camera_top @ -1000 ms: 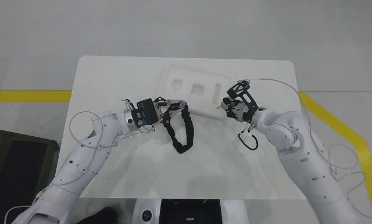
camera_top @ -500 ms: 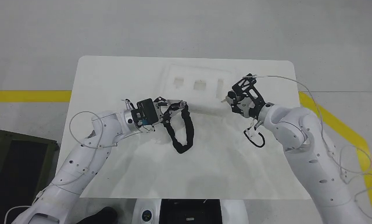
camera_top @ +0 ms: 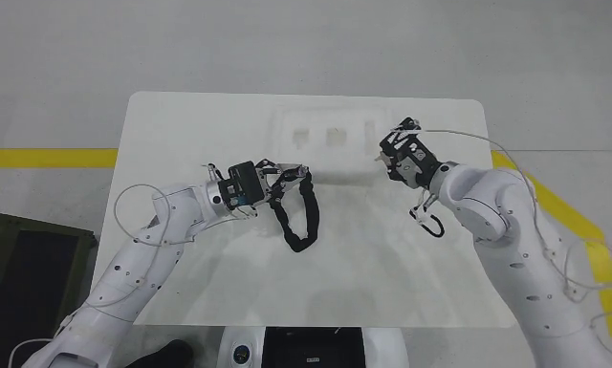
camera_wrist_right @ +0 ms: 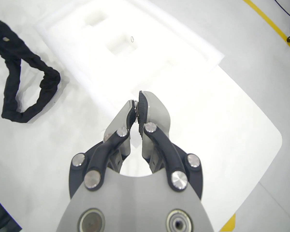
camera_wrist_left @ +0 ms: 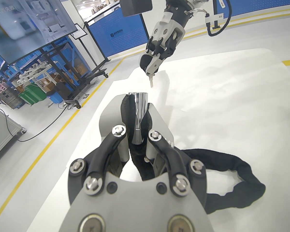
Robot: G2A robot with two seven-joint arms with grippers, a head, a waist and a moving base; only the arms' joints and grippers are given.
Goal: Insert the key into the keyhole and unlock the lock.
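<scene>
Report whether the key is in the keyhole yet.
Out. The key, pinched in the right gripper, hangs clear of the lock cylinder clamped in the left gripper.

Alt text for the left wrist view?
The left gripper is clamped on the chrome lock, whose black cloth-covered chain loops over the white table. Beyond it, the right gripper holds the key, tip down, apart from the lock.

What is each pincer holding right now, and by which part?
Left pincer clamps the chain lock by its chrome cylinder. Right pincer pinches the key by its head, blade sticking out.
</scene>
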